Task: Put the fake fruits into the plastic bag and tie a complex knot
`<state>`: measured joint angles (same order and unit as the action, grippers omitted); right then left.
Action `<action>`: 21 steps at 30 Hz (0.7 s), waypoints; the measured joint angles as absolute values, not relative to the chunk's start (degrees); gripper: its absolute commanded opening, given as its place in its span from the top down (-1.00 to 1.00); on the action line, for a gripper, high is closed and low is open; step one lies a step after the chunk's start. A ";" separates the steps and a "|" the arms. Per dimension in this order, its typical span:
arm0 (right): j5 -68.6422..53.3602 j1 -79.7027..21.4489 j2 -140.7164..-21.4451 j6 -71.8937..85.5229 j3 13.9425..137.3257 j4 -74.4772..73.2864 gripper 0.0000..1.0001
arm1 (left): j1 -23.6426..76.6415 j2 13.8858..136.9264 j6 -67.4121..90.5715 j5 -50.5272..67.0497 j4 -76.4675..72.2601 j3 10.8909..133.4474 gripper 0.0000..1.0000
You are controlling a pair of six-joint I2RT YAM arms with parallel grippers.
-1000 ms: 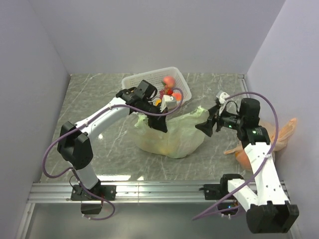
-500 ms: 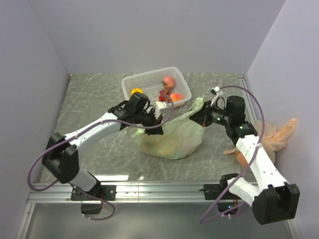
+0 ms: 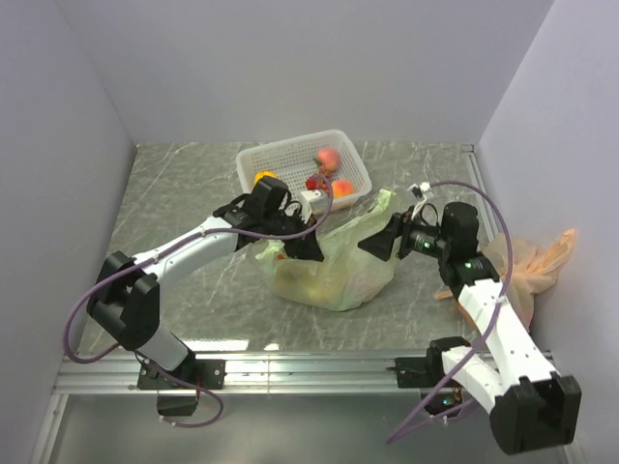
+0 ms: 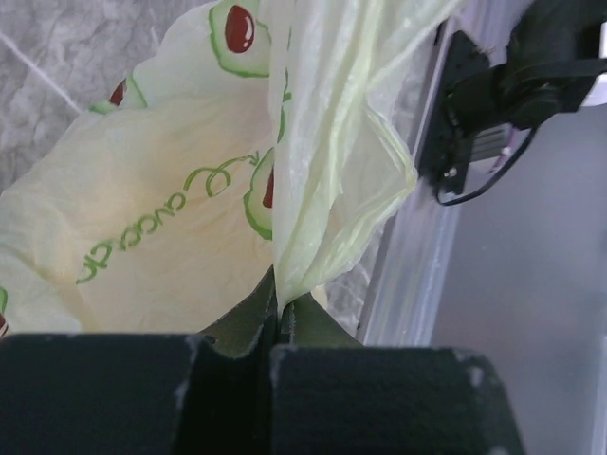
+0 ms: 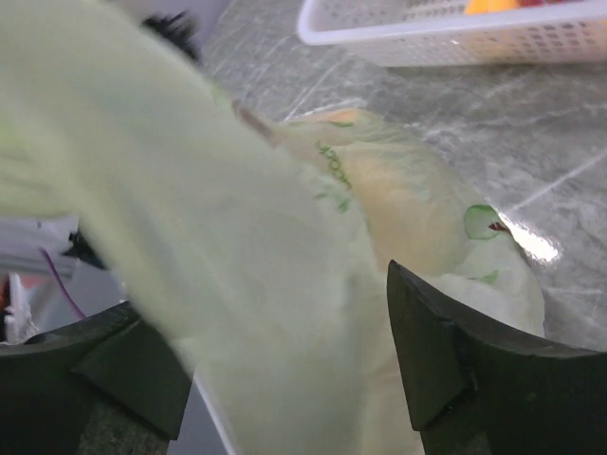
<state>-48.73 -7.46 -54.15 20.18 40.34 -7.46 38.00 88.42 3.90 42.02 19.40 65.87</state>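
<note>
- The plastic bag (image 3: 334, 271) sat slumped on the table (image 3: 184, 193) between the two arms, just in front of the white basket (image 3: 290, 155). Something yellowish showed through the film, so I figured at least some fruit was inside.
- A few fake fruits (image 3: 327, 158) lay in the basket, so loading didn't look finished to me.
- Left gripper (image 4: 282, 318) was pinched shut on a fold of the bag's edge. The wrist view showed the film squeezed right between its fingers (image 4: 379, 398).
- Right gripper (image 5: 275, 332) had its fingers (image 5: 455, 379) spread wide, with blurry bag film hanging in the gap. I read that as not gripping anything.
- Handling-wise, it was thin, crinkly, super floppy film. It weighs next to nothing itself, and the fruit looked like light hollow plastic. I expected it to slide and bunch rather than resist.
- Best hold, I reckoned, was the handle loops or a gathered bit of rim, never the belly. Film there could stretch or tear, and a pinch might catch a slick fruit.
- Gentle pulls only, since the whole bag could drag across that smooth top.
</note>
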 measured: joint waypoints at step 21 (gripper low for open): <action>-34.50 -14.41 -64.55 38.28 38.22 5.28 1.00 | 43.18 85.58 -1.28 32.38 18.46 61.45 0.48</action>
